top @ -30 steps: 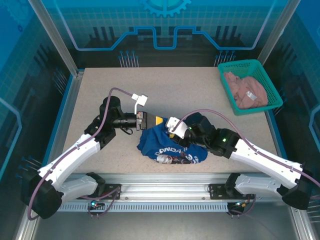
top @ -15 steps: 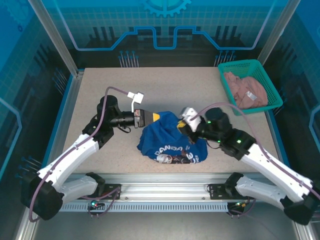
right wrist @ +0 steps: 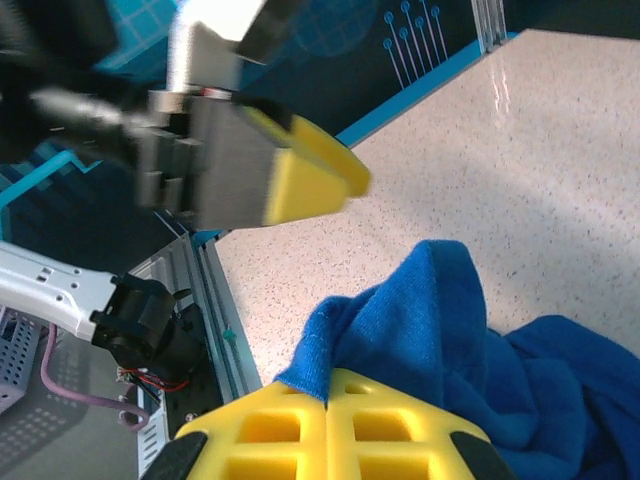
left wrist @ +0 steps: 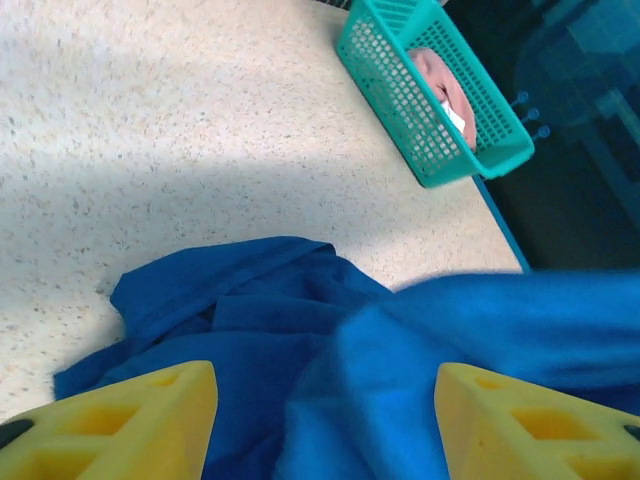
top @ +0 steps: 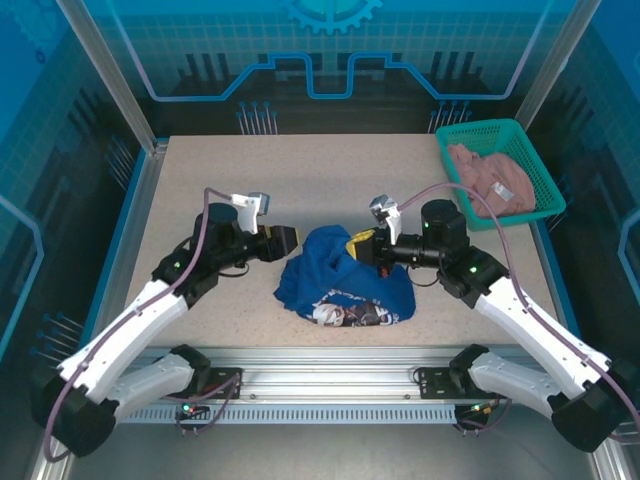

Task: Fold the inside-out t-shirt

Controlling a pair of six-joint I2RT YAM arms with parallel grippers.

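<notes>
The inside-out t-shirt (top: 345,285) lies crumpled in a royal blue heap at the table's middle front, with a pale printed graphic showing on its near side. My right gripper (top: 362,245) is at the heap's far edge, shut on a raised fold of the blue cloth (right wrist: 430,310), which is pinched between its yellow fingers (right wrist: 280,430). My left gripper (top: 290,240) hovers just left of the heap. Its yellow fingers (left wrist: 130,425) stand wide apart and open, with loose blue cloth (left wrist: 260,320) under and between them.
A teal basket (top: 530,160) at the table's back right corner holds a pinkish-beige garment (top: 490,178); the left wrist view also takes in the basket (left wrist: 400,90). Bare speckled table (top: 330,180) stretches behind and to the left of the shirt. A metal rail runs along the near edge.
My left gripper has let go of the shirt, opened and drawn back to the left. My right gripper closed on a fold and lifted it.
</notes>
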